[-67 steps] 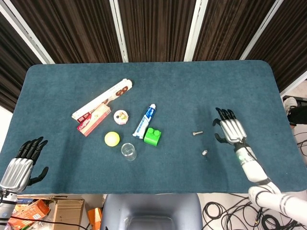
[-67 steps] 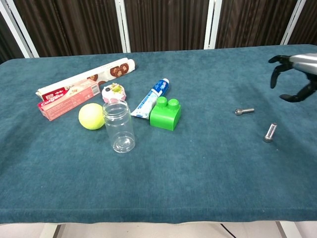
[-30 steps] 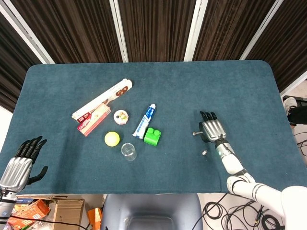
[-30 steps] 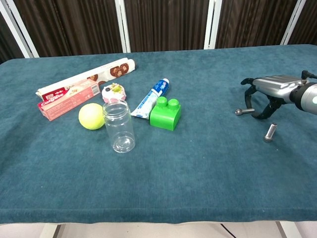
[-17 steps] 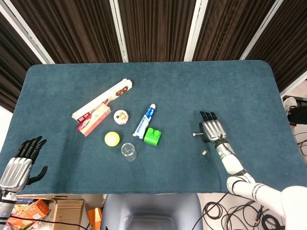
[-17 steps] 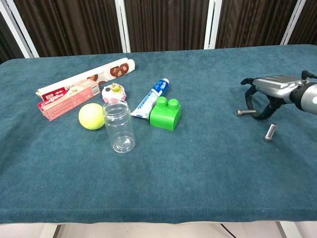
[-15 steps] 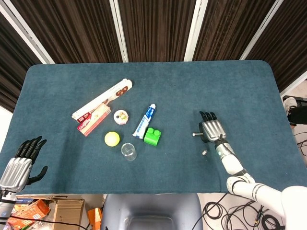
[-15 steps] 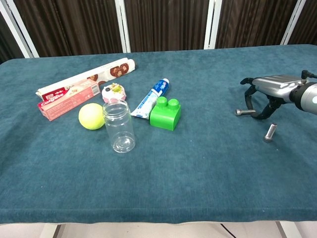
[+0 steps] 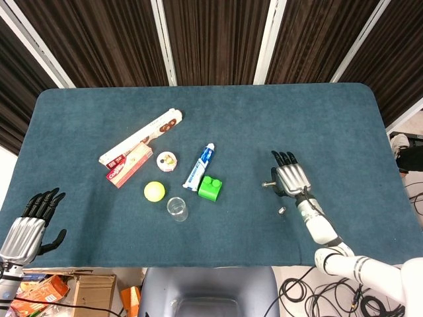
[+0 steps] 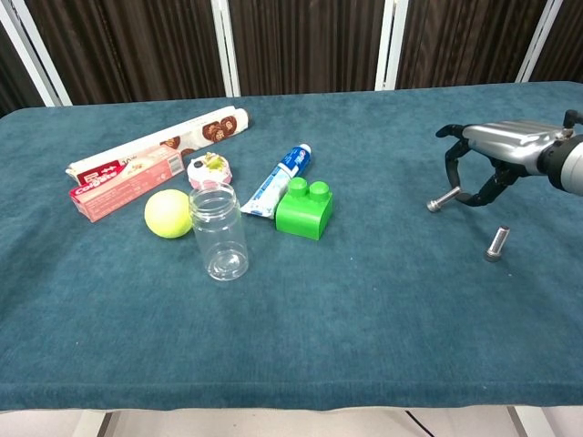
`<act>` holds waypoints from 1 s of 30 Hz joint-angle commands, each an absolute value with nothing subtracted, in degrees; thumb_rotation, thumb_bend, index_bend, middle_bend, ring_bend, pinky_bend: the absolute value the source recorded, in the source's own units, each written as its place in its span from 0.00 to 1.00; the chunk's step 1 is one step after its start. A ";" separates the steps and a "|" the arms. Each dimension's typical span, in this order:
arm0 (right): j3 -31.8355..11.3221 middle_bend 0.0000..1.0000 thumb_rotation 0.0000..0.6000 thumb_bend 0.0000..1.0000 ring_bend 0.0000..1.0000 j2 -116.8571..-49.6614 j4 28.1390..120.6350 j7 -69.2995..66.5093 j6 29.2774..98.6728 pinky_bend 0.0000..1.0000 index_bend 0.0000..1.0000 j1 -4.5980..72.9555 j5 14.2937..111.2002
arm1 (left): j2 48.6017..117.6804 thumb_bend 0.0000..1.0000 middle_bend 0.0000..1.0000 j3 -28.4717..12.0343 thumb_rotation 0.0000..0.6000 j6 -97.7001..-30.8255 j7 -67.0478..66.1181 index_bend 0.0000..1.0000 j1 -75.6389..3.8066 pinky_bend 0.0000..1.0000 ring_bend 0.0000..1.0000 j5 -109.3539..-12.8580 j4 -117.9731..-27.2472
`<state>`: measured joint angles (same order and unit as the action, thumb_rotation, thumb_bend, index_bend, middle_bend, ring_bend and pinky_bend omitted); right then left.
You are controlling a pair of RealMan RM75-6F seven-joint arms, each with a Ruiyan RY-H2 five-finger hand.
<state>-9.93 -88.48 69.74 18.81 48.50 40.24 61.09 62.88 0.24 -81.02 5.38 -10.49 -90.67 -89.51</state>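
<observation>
Pinching a bolt (image 10: 443,199), the right hand (image 10: 496,150) hovers; clear jar (image 10: 219,233) stands empty.

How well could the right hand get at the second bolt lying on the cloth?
Probably not right away: the right hand already pinches one bolt. The other bolt lies close beside it on bare blue cloth, with nothing between.

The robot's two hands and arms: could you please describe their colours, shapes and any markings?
Both hands match: the right hand and the left hand have ribbed silver metal backs and slim black segmented fingers. The right forearm is a white rounded shell with a small green light near the wrist. In the chest view the right hand looks glossy silver. A black cable shows along the right forearm, but no lettering.
</observation>
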 commanded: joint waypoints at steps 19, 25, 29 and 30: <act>-9.68 0.00 1.00 0.32 0.00 -88.09 71.49 21.03 49.00 0.00 0.33 40.83 59.19 | 62.58 0.38 0.00 0.31 1.00 -81.23 5.87 0.00 -10.39 0.08 0.00 -90.78 -89.62; -9.01 0.00 1.00 0.32 0.00 -85.21 75.74 20.42 51.92 0.00 0.22 39.05 60.77 | 62.55 0.38 0.00 0.35 1.00 -81.53 5.88 0.00 -10.27 0.08 0.00 -90.96 -89.66; -6.81 0.00 1.00 0.32 0.00 -79.73 83.77 18.65 59.14 0.00 0.16 34.22 65.40 | 62.41 0.38 0.00 0.35 1.00 -81.94 6.12 0.00 -10.08 0.08 0.00 -91.06 -89.63; -5.27 0.00 1.00 0.32 0.00 -77.34 87.15 18.58 62.66 0.00 0.12 31.63 67.25 | 62.36 0.38 0.00 0.35 1.00 -82.22 6.19 0.00 -9.95 0.08 0.00 -91.13 -89.64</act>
<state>-7.95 -82.16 80.75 19.62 56.22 36.44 63.24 62.40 0.36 -82.06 6.13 -10.04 -91.08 -89.63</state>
